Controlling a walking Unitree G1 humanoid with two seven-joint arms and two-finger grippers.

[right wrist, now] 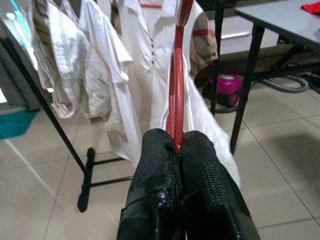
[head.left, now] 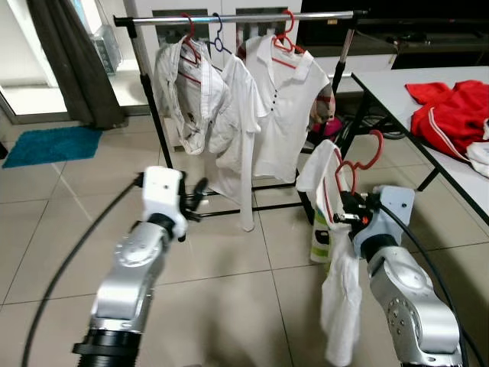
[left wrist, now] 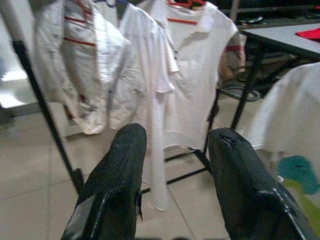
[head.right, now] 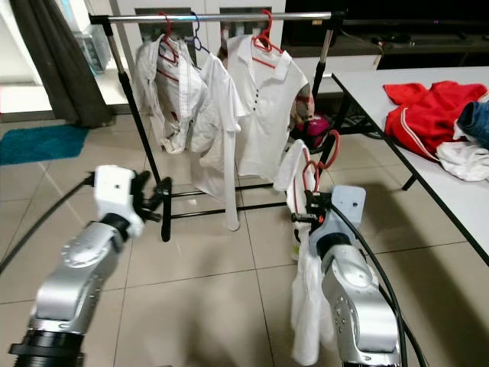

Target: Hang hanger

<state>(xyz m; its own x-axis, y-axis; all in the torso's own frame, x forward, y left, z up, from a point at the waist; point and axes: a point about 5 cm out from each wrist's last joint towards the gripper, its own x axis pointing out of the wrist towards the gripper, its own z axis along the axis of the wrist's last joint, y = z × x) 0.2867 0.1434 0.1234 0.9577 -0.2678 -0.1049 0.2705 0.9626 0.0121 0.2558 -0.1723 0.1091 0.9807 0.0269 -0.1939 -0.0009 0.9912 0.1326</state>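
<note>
holding: right gripper (right wrist: 176, 145) pinches red hanger (head.left: 365, 157), carrying a white shirt (head.left: 340, 306), ready for the rail (head.left: 252, 17).
free: left gripper (left wrist: 175, 150) open, empty.

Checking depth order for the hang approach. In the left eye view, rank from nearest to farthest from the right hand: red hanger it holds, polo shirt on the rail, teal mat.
1. Red hanger: clamped in the right hand.
2. Polo shirt: ahead on the rail, slightly left.
3. Teal mat: far left on the floor.
</note>
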